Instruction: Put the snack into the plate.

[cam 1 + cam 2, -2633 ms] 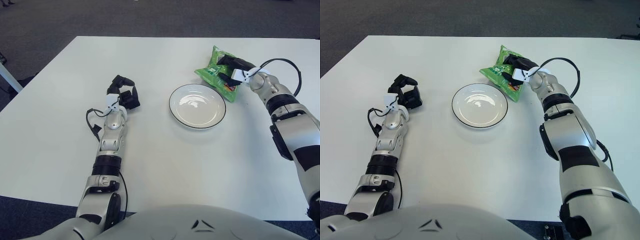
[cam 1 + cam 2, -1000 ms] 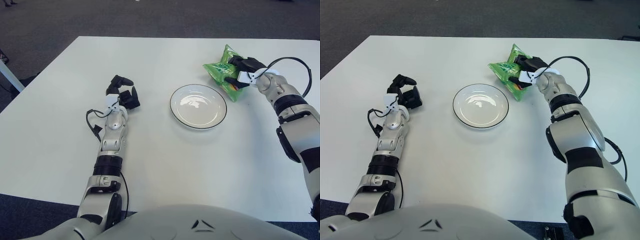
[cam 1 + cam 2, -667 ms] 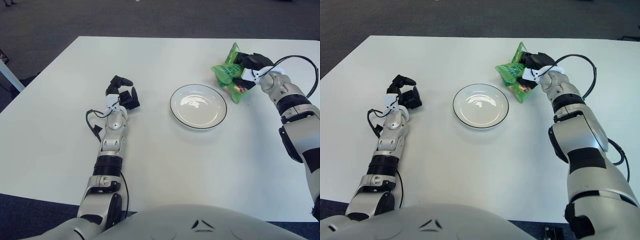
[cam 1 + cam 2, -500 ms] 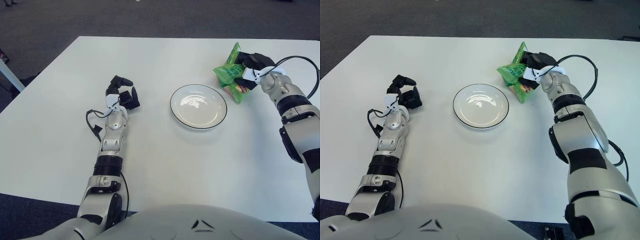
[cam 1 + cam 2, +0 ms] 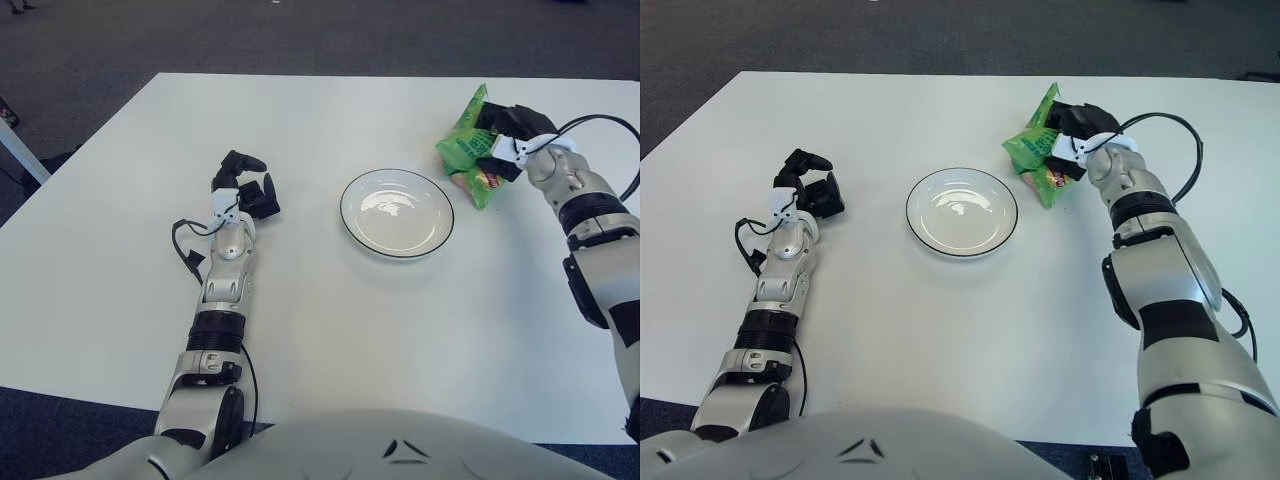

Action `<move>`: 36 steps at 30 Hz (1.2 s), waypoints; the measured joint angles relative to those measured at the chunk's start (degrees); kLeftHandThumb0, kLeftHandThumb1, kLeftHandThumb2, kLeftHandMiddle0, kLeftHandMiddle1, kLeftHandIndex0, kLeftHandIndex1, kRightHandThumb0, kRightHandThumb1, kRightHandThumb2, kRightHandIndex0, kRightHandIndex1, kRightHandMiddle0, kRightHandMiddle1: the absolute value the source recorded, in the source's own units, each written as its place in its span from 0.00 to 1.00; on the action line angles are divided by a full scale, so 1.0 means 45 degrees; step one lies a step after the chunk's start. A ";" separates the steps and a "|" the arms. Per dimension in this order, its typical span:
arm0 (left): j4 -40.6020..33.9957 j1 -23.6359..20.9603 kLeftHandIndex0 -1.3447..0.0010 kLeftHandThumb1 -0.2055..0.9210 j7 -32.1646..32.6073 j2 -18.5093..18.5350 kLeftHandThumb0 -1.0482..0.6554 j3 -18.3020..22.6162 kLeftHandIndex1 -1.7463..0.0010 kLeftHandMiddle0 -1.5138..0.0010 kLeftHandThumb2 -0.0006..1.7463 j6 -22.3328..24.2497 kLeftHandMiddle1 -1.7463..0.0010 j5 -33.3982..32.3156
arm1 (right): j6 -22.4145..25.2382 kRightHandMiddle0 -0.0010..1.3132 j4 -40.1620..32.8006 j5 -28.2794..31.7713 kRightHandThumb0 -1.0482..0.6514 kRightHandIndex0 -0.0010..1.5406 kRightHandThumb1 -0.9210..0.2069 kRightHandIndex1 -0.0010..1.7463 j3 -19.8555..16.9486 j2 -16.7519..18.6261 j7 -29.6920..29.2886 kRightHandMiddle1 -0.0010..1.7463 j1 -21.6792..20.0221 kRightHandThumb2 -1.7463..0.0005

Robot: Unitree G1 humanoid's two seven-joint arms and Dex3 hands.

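A green snack bag is held tilted up on edge just right of the plate, with my right hand shut on its right side. The bag's lower corner shows red print and is close to the table; whether it touches I cannot tell. The white plate with a dark rim sits empty at the table's middle, its rim a short way left of the bag. My left hand shows well to the left of the plate, fingers curled and holding nothing.
The white table runs to its far edge just behind the bag, with dark carpet beyond. A black cable loops off my right wrist. A table leg shows at the far left.
My right hand has drawn the snack bag to the right, tipping it from lying flat beside the plate to standing on edge. The left hand has not moved.
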 measured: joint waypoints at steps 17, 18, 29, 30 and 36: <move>0.0118 -0.0035 0.56 0.48 -0.0211 0.0014 0.34 0.0003 0.00 0.15 0.74 -0.0170 0.00 -0.0012 | -0.0071 0.52 -0.0984 0.0924 0.62 0.56 0.86 0.99 -0.1237 -0.0387 0.0888 1.00 0.0147 0.01; 0.0124 -0.0036 0.56 0.48 -0.0211 0.0016 0.34 0.0006 0.00 0.15 0.74 -0.0170 0.00 -0.0011 | -0.0092 0.52 -0.1059 0.0993 0.62 0.56 0.86 0.99 -0.1310 -0.0416 0.0938 1.00 0.0156 0.01; 0.0253 -0.0055 0.57 0.49 -0.0224 0.0025 0.34 0.0062 0.00 0.15 0.73 -0.0170 0.00 -0.0045 | -0.0173 0.52 -0.3471 0.1413 0.62 0.57 0.86 0.97 -0.2193 -0.0711 0.1085 1.00 0.0571 0.02; 0.0267 -0.0063 0.57 0.49 -0.0224 0.0025 0.34 0.0069 0.00 0.15 0.73 -0.0170 0.00 -0.0045 | -0.0180 0.52 -0.3862 0.1514 0.62 0.57 0.86 0.97 -0.2313 -0.0711 0.1094 1.00 0.0663 0.02; 0.0322 -0.0096 0.56 0.48 -0.0232 0.0024 0.34 0.0066 0.00 0.15 0.74 -0.0170 0.00 -0.0045 | -0.0231 0.51 -0.5480 0.1768 0.62 0.58 0.86 0.95 -0.2763 -0.0707 0.1251 1.00 0.1049 0.02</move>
